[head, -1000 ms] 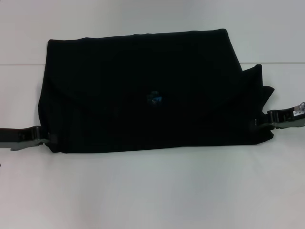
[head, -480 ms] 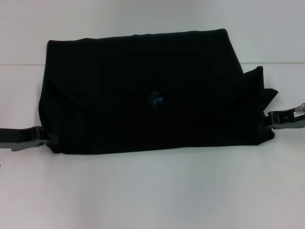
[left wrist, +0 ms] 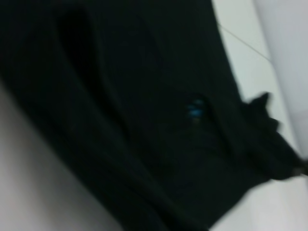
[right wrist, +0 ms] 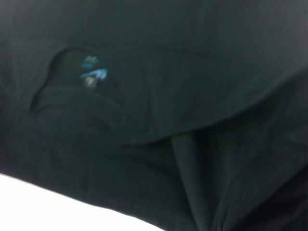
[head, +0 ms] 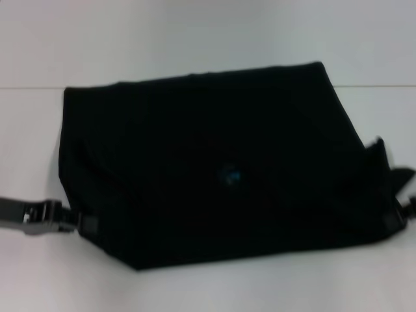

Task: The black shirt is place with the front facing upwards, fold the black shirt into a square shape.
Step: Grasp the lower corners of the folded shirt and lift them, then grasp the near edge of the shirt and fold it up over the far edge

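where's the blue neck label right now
In the head view, the blue neck label sits near the middle of the black shirt, roughly midway between both grippers.

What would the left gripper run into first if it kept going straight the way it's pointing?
The black shirt. The left gripper points inward at the shirt's near-left corner and already touches it, apparently pinching the cloth.

R gripper (head: 408,211) cut off by edge; shirt (head: 214,162) lettering hidden.
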Robot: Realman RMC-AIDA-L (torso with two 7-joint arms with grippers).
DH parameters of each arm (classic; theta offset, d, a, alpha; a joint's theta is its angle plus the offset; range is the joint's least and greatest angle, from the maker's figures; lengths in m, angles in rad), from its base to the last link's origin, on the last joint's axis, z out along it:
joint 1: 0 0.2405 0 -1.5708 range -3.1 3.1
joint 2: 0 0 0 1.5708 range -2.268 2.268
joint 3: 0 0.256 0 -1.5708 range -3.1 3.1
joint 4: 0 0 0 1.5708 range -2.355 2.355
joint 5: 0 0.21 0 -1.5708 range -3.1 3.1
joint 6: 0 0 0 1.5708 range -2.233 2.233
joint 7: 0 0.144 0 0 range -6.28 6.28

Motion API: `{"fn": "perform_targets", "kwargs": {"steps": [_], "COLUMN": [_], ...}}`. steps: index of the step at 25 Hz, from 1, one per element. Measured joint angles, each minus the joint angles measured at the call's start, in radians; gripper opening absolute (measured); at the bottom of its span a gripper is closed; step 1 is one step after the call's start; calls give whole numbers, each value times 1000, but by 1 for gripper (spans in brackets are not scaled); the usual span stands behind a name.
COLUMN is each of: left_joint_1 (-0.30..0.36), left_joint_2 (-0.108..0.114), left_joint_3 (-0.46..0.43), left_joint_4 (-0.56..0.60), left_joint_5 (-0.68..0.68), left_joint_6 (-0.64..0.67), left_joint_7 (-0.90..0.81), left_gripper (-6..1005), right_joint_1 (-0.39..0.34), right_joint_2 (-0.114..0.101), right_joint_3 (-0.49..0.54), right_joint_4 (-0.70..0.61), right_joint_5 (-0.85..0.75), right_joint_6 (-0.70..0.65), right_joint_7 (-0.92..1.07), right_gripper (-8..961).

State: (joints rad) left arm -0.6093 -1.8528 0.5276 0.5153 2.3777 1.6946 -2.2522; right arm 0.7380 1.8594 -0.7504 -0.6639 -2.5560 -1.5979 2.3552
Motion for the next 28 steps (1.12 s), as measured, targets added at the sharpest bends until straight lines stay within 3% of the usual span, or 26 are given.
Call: {"fn": "perform_targets", "kwargs": {"steps": [4, 7, 13, 18, 20, 24, 28], "left_joint_1": [31, 54, 83, 57, 41, 5, -4], "left_joint_2": [-2, -9, -19, -10, -3, 16, 16], "left_joint_3": [6, 9, -6, -82, -149, -324, -450], "left_joint_4": [17, 21, 23, 18, 17, -3, -20], "left_joint_5": [14, 63, 150, 142, 141, 135, 74], "left_joint_6": [200, 289, 313, 264, 241, 136, 16], "left_joint_7": [37, 55, 58, 61, 59, 28, 5], "left_gripper": [52, 52, 53, 53, 53, 52, 52], "right_joint_1": [-45, -73, -96, -85, -75, -50, -38], "right_joint_2": [-5, 8, 50, 66, 63, 36, 12], "right_joint_3": [-5, -9, -4, 32, 68, 207, 340], "right_joint_4": [-26, -24, -11, -1, 18, 73, 123], "right_joint_5": [-2, -17, -71, -32, -1, 64, 166], "right_joint_6": [-197, -304, -333, -309, -290, -211, -94], "right_joint_7": [-114, -219, -296, -320, -318, -232, -132], "right_gripper": [85, 85, 86, 85, 84, 83, 82]}}
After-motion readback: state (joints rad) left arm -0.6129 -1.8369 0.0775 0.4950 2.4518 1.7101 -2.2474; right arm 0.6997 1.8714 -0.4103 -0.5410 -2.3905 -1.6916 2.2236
